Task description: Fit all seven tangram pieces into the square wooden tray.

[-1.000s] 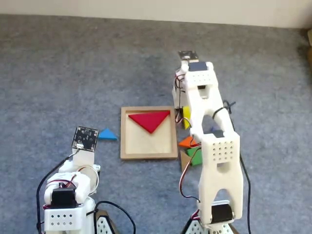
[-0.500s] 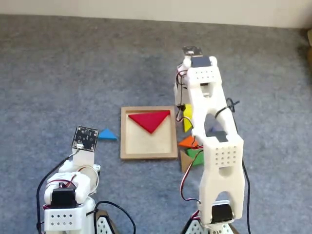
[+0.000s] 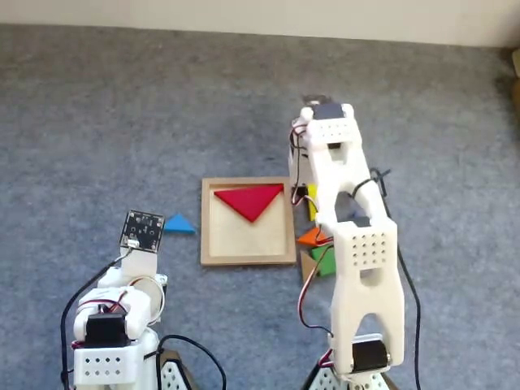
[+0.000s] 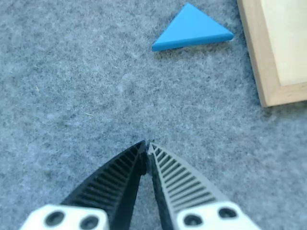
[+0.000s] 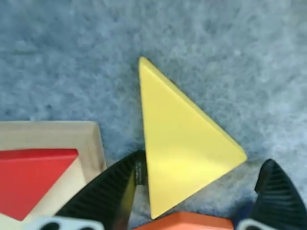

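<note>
1. Grey carpet carries the square wooden tray (image 3: 206, 244), with a red triangle (image 3: 249, 200) inside.
2. Right gripper (image 5: 202, 163) gapes wide, and the yellow triangle (image 5: 182, 139) lies between its fingers.
3. Left gripper (image 4: 146, 146) is pinched closed and empty, with the blue triangle (image 4: 192, 28) well ahead of its tips.
4. Closing could drag the orange piece (image 5: 187, 221) lying just beside the yellow one, or a finger could catch the tray rim.
</note>
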Robot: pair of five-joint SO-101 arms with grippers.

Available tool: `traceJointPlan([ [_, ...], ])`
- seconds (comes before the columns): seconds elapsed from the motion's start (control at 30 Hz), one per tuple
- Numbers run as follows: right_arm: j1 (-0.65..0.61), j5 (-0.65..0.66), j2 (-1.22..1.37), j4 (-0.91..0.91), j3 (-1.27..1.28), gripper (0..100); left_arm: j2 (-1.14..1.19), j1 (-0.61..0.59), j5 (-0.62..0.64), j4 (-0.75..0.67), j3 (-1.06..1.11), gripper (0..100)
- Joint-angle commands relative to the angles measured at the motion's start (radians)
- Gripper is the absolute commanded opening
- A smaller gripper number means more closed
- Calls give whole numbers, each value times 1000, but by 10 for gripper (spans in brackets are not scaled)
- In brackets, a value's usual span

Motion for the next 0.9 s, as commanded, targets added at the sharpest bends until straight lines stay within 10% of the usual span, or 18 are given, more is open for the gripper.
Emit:
traceJointPlan([
  [0.0,-16,-3,7,-8,-73,351,-28,-4,9,3,21,36],
  [0.87,-4,158,44,22,-157,206,-28,-4,9,3,21,36],
])
